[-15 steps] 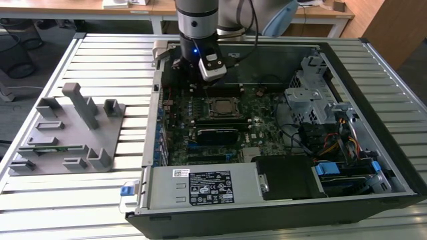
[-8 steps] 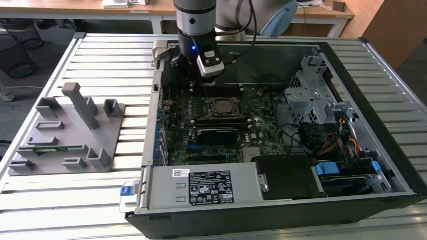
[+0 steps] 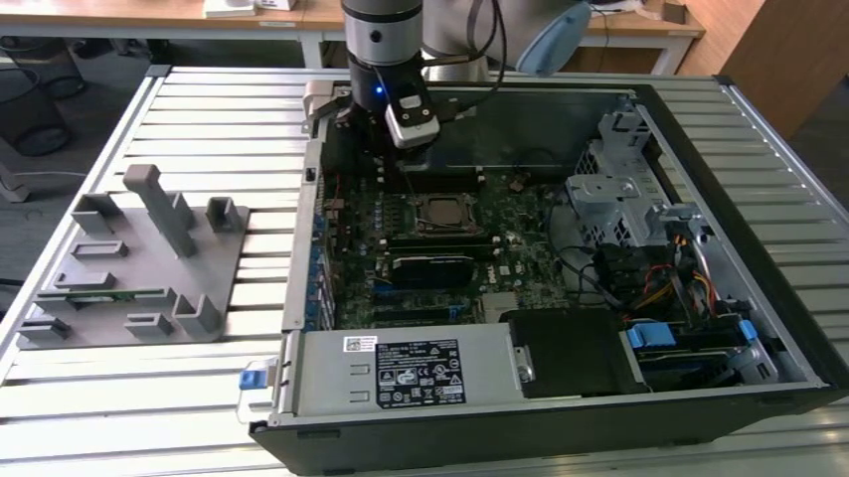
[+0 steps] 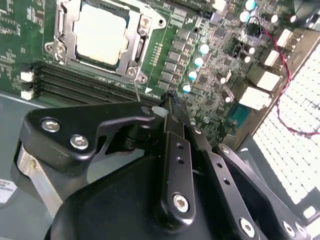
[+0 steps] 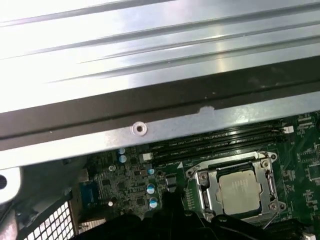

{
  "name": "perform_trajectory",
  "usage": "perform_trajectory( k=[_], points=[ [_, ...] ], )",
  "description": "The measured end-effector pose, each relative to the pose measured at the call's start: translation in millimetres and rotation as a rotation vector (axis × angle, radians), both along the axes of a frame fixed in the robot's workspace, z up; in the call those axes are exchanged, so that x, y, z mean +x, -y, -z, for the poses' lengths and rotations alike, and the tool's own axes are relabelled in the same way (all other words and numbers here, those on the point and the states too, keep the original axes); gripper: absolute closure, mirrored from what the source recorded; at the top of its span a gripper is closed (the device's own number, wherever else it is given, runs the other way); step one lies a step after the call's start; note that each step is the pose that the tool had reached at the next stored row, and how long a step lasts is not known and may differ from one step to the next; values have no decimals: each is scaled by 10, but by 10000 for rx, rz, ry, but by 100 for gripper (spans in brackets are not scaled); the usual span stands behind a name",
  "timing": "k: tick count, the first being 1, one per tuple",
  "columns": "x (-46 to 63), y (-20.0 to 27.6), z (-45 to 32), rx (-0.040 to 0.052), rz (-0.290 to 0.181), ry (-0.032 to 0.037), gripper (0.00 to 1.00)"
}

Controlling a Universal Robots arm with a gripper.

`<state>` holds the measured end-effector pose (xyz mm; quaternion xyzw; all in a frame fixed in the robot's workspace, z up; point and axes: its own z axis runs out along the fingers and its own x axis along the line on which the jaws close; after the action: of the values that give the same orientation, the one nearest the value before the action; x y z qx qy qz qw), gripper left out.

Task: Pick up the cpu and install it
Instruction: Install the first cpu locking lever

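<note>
We see the cpu [image 4: 100, 34] already seated in its socket [image 5: 239, 188] at the exterior view's centre, the gripper [image 4: 169, 100] near it with fingers together and empty, so we judge latching the socket remains.

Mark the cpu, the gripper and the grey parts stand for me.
cpu [image 5: 241, 189]: first wrist view, on its silver top, seated in the socket.
gripper [image 4: 170, 100]: second wrist view, at the fingertips, over the motherboard beside the socket.
grey parts stand [image 3: 133, 268]: exterior view, on its flat base plate.
</note>
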<state>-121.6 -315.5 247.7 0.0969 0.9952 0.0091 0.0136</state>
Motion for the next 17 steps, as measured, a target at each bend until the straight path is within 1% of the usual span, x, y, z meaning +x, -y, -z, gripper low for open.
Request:
perform_trajectory(
  k=[4,8,13,17],
  points=[
    [0,-51,-18,0,-25,4,89],
    [0,-102,-20,0,-64,4,89],
    [5,-114,-20,0,-224,5,89],
    [40,-114,-20,1,-250,5,89]
  ],
)
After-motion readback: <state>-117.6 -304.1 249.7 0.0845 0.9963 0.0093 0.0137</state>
